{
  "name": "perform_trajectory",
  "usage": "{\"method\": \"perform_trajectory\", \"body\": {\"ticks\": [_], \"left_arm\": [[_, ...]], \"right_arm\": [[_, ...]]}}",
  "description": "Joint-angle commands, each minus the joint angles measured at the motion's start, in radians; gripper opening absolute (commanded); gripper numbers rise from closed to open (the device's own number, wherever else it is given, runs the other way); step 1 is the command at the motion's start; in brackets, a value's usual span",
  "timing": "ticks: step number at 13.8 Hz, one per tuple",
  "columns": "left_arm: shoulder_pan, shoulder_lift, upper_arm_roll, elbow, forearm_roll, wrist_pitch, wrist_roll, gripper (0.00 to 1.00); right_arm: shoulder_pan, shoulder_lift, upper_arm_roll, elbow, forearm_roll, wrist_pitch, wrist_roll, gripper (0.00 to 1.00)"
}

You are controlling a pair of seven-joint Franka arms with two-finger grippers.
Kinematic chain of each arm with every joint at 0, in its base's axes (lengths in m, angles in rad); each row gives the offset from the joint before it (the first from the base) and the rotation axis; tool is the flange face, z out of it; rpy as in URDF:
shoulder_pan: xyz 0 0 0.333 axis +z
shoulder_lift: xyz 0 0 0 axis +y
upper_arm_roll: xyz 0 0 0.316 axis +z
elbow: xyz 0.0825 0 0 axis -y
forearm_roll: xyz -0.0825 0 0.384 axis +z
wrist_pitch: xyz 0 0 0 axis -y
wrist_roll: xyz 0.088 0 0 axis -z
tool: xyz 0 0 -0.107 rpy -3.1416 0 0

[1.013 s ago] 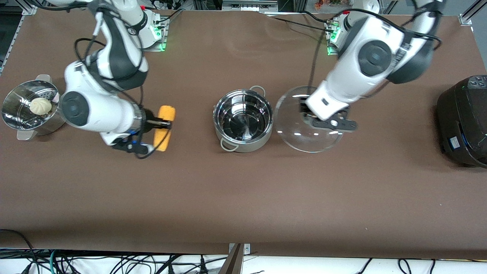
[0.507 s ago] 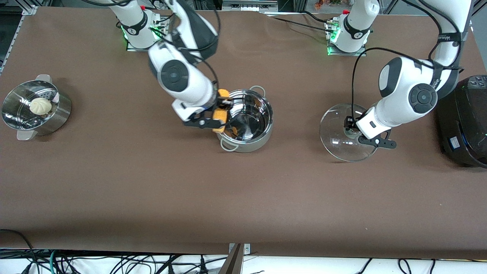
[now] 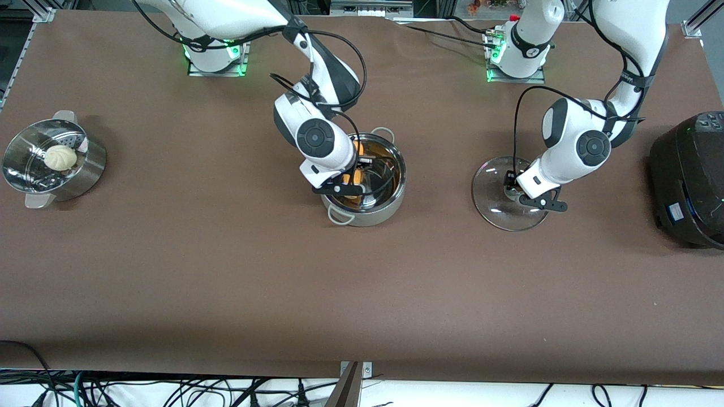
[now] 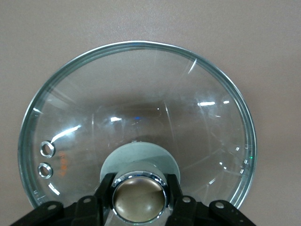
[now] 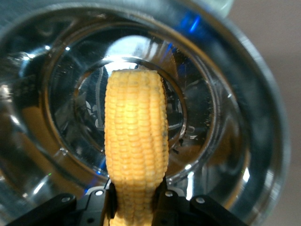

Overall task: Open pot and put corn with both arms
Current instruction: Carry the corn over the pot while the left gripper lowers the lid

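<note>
The steel pot (image 3: 390, 195) stands open at the table's middle. My right gripper (image 3: 355, 176) is inside its mouth, shut on the yellow corn (image 3: 358, 150). In the right wrist view the corn (image 5: 135, 141) hangs between the fingers (image 5: 109, 197) over the shiny pot bottom (image 5: 197, 122). My left gripper (image 3: 517, 189) is shut on the knob (image 4: 138, 195) of the glass lid (image 3: 498, 209), which rests on the table beside the pot, toward the left arm's end. The lid (image 4: 141, 94) fills the left wrist view.
A perforated steel steamer (image 3: 85, 169) with a white bun (image 3: 60, 157) stands at the right arm's end. A big black cooker (image 3: 690, 181) stands at the left arm's end.
My right gripper carried the corn from the table to over the pot and then down into it. My left gripper carried the lid away from the pot and set it lower.
</note>
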Motion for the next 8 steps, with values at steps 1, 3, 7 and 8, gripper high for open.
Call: {"method": "perform_trajectory", "body": {"ticks": [1, 3, 7, 8], "left_arm": [[0.001, -0.024, -0.001, 0.005, -0.013, -0.009, 0.025, 0.8], [0.001, -0.051, 0.004, 0.012, -0.014, -0.017, 0.024, 1.0], [0.003, -0.161, 0.02, 0.111, -0.017, -0.238, 0.001, 1.0], [0.004, -0.165, 0.022, 0.204, -0.017, -0.373, -0.025, 1.0]], "right_arm": [[0.017, 0.035, -0.011, 0.025, 0.0, 0.018, -0.009, 0.03], [0.017, 0.046, -0.011, 0.023, 0.0, 0.064, -0.007, 0.43], [0.016, 0.047, -0.012, 0.025, -0.023, 0.071, -0.007, 1.0], [0.016, 0.038, -0.012, 0.026, -0.023, 0.071, -0.009, 1.0]]}}
